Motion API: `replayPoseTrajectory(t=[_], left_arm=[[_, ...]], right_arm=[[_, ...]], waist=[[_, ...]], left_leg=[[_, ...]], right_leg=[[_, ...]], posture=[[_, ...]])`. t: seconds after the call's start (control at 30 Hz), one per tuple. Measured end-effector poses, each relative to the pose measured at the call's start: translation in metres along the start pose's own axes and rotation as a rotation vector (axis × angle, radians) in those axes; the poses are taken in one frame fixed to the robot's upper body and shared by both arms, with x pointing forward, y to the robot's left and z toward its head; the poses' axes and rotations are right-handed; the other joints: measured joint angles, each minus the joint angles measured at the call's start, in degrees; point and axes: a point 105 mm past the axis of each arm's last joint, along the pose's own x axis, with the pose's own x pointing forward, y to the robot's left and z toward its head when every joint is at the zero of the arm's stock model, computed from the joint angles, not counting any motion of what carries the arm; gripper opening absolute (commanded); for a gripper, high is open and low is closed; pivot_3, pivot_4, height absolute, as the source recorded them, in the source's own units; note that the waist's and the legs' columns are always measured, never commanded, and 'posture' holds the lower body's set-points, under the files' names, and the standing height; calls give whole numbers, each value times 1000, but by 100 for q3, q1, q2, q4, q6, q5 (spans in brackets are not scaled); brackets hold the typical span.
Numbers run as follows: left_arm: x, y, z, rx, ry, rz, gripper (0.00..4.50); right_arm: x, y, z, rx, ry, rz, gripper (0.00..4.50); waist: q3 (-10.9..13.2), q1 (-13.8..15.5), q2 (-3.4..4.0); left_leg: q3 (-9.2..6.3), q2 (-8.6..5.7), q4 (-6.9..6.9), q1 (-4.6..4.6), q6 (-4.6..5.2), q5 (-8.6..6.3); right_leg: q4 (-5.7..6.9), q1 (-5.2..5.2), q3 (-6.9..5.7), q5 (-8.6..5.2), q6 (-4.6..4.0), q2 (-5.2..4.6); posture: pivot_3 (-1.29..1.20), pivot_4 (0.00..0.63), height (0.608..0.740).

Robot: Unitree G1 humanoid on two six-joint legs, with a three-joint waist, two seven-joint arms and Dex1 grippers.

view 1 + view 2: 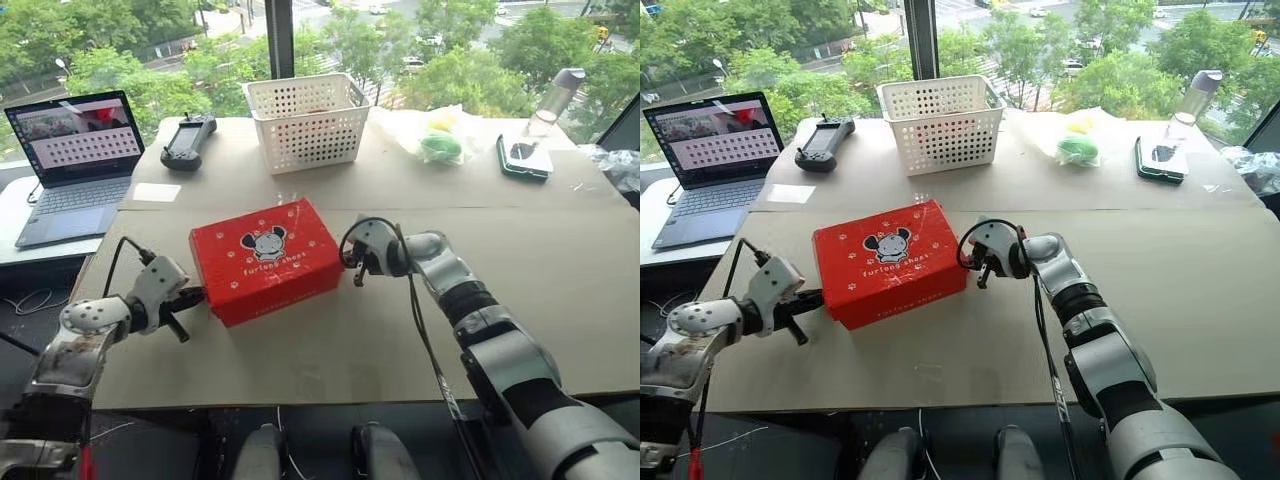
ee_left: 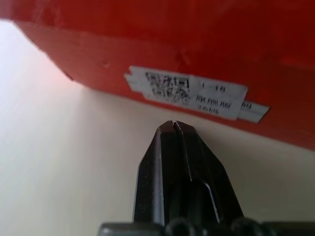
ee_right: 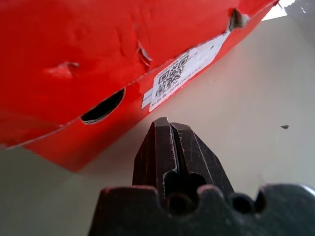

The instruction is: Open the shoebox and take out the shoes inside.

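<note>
Windows with green trees back my cardboard-covered tabletop (image 1: 560,300). The red shoebox (image 1: 268,258) lies closed mid-table, in front of the white basket (image 1: 308,120). My left gripper (image 1: 197,295) is at one short end and my right gripper (image 1: 350,262) at the other, both jaws clenched on nothing.

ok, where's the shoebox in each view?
Left eye: shoebox, lid shut, centre of table, between both grippers.
Right eye: same box, slightly left of centre.
Left wrist: red end wall with white label, just past the fingers.
Right wrist: red end wall with finger hole and label.
Shared landmark: the box's red cardboard.
</note>
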Motion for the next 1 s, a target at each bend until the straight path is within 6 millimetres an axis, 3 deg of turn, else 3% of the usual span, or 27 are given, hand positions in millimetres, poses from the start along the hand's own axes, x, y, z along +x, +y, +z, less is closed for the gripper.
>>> replayPoseTrajectory(t=[0.1,0.23,0.3,0.57,0.67,0.8,1.0], left_arm=[[17,3,8,23,-13,-4,0],[73,-2,42,111,-38,-72,0],[87,-4,53,154,-35,-90,0],[138,-48,97,189,-136,-238,0],[147,-64,105,198,-160,-281,0],[150,-72,107,212,-167,-302,0],[147,-65,104,224,-168,-285,0]], right_arm=[[-10,-8,-3,5,3,-39,72],[-45,-19,-27,65,30,-153,72],[-56,-21,-32,87,36,-194,72],[-121,-37,-67,204,124,-442,72],[-138,-44,-73,221,142,-515,72],[-146,-47,-69,217,131,-555,72],[-145,-43,-70,226,136,-550,72]], waist=[[0,-4,0],[-1,198,-2],[-1,200,-2],[2,126,-7],[3,113,-9],[3,92,-10],[3,72,-9]], left_leg=[[0,-2,7,0,6,13],[-5,-8,16,-9,15,34],[8,-8,21,-10,16,33],[3,-15,21,-27,30,26],[3,-15,24,-26,30,26],[-7,-14,25,-18,30,26],[-7,-14,32,-18,30,26]], right_leg=[[3,2,2,6,8,-5],[4,17,-9,8,14,-6],[-1,13,5,13,19,-8],[-7,6,5,22,15,-9],[-7,6,7,16,28,-10],[0,9,8,10,37,-5],[2,10,10,11,37,-5]], posture=[[0,150,733],[0,150,733],[0,150,733],[0,150,733],[0,150,733],[0,150,733],[0,150,733]])
